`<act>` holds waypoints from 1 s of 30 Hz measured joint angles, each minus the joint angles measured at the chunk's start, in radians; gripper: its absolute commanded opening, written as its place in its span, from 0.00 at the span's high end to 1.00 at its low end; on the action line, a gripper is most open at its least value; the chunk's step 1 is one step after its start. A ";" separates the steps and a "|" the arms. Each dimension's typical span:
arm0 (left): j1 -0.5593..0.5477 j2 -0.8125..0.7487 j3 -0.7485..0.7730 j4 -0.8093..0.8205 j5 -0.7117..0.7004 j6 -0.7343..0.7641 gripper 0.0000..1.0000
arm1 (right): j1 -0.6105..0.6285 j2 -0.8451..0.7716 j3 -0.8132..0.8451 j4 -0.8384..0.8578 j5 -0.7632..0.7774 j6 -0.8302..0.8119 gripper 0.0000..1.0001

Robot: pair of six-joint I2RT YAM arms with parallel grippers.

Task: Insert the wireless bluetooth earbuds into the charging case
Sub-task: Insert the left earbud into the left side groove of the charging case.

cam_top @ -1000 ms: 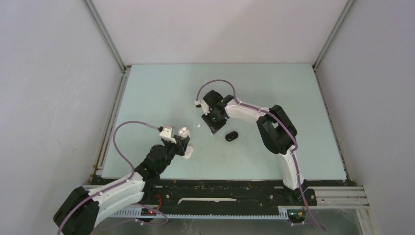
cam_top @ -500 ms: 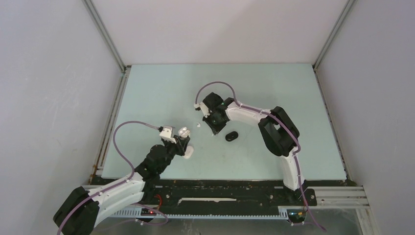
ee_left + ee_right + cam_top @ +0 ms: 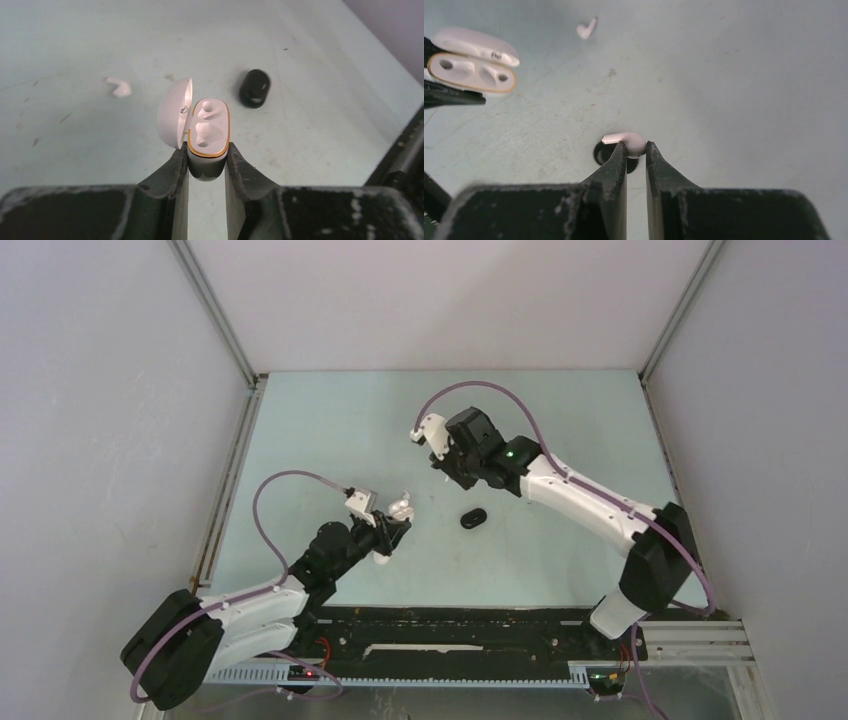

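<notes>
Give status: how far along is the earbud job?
Done: the white case is open, clamped in the left gripper, both sockets empty. In hand: the right gripper pinches one white earbud, held above the table. Left: seat it in the case, then fetch the second earbud lying on the table and seat that too.

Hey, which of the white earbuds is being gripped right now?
The white earbud pinched in the right gripper; the other white earbud lies loose on the table.

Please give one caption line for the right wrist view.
Right end effector pinches a white earbud; open charging case at upper left.
</notes>
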 measured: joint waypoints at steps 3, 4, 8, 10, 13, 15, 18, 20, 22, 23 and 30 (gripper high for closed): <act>-0.001 0.027 0.045 0.018 0.064 -0.008 1.00 | 0.001 -0.063 0.000 0.017 0.030 -0.068 1.00; -0.003 0.033 0.064 0.023 0.082 -0.011 1.00 | 0.001 -0.077 0.000 0.021 0.044 -0.098 1.00; -0.021 0.040 0.124 0.039 0.115 -0.021 1.00 | -0.013 -0.099 0.002 0.027 0.071 -0.204 1.00; -0.041 0.041 0.154 0.034 0.117 -0.023 1.00 | -0.024 -0.101 0.011 0.022 0.073 -0.254 1.00; -0.077 0.045 0.209 0.009 0.116 -0.023 1.00 | -0.031 -0.113 0.043 0.017 0.077 -0.324 1.00; -0.103 0.046 0.253 -0.016 0.112 -0.021 1.00 | -0.021 -0.152 0.058 0.021 0.082 -0.374 1.00; -0.137 0.043 0.298 -0.035 0.105 -0.016 1.00 | 0.020 -0.264 0.053 0.046 0.082 -0.447 1.00; -0.155 0.036 0.309 -0.041 0.101 -0.009 1.00 | 0.050 -0.375 0.019 0.099 0.071 -0.489 1.00; -0.170 0.027 0.309 -0.045 0.095 0.001 1.00 | 0.070 -0.497 -0.046 0.158 0.051 -0.520 1.00; -0.176 0.024 0.309 -0.048 0.091 0.010 1.00 | 0.076 -0.565 -0.090 0.184 0.042 -0.534 1.00; -0.269 0.020 0.308 -0.046 0.043 0.116 1.00 | 0.190 -0.788 -0.359 0.330 0.023 -0.649 1.00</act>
